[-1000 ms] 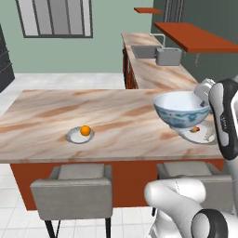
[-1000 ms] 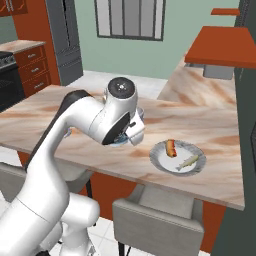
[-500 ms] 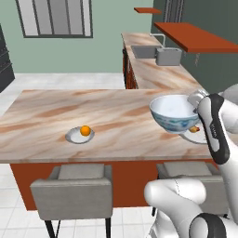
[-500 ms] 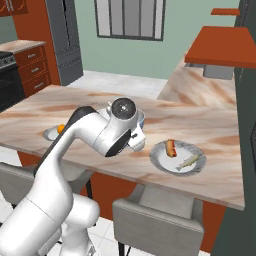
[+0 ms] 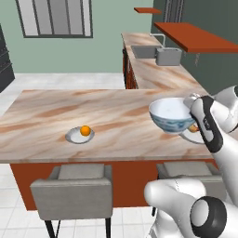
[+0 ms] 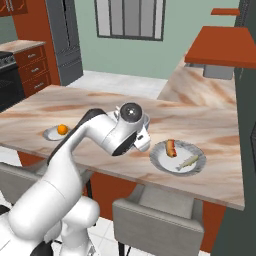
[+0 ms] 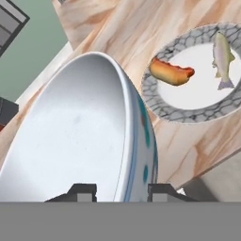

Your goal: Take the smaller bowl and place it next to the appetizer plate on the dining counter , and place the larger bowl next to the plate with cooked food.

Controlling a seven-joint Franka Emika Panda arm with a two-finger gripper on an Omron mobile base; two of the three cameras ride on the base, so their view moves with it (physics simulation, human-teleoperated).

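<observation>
Over the dining counter (image 5: 51,116), the gripper (image 7: 121,192) clamps the larger bowl (image 5: 171,115) by its rim. At two o'clock in the hand view sits the plate with cooked food (image 7: 202,75).

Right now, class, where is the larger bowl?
The larger bowl is held by the gripper, jaws astride its rim, above the dining counter beside the plate with cooked food.
</observation>
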